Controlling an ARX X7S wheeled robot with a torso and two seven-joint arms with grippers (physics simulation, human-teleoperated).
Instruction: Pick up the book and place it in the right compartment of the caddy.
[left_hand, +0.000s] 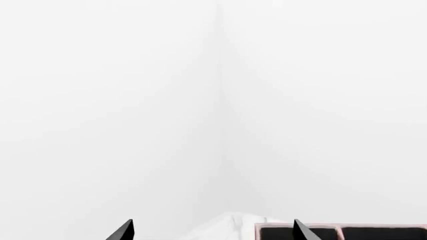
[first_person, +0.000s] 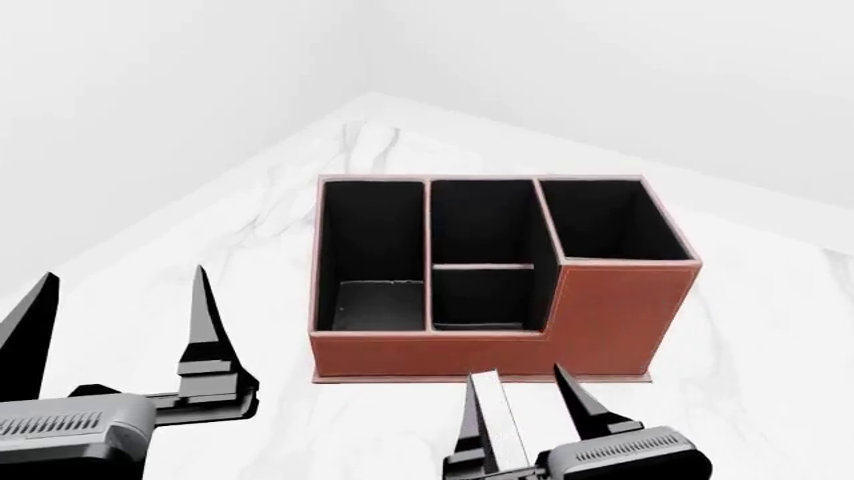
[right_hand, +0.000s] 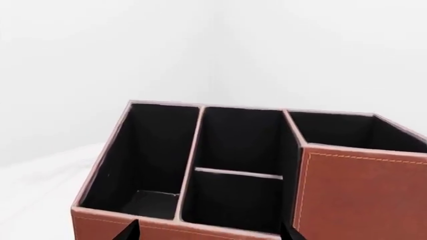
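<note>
Head view: right gripper (first_person: 526, 405) open around the book (first_person: 489, 420), upright on the table just short of the caddy (first_person: 607, 320) front wall, left gripper (first_person: 118, 305) spread wide with nothing in it, off to the side above the white table (first_person: 747, 350). Pickup, carry over the tall wall, lowering into the right compartment (first_person: 607, 220), and letting go not yet done. Right compartment empty in the right wrist view too.

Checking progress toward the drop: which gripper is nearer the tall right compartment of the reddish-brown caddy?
Right. The right gripper, open around the thin white book, sits just in front of the caddy below the right compartment. The left gripper is off to the caddy's left.
</note>
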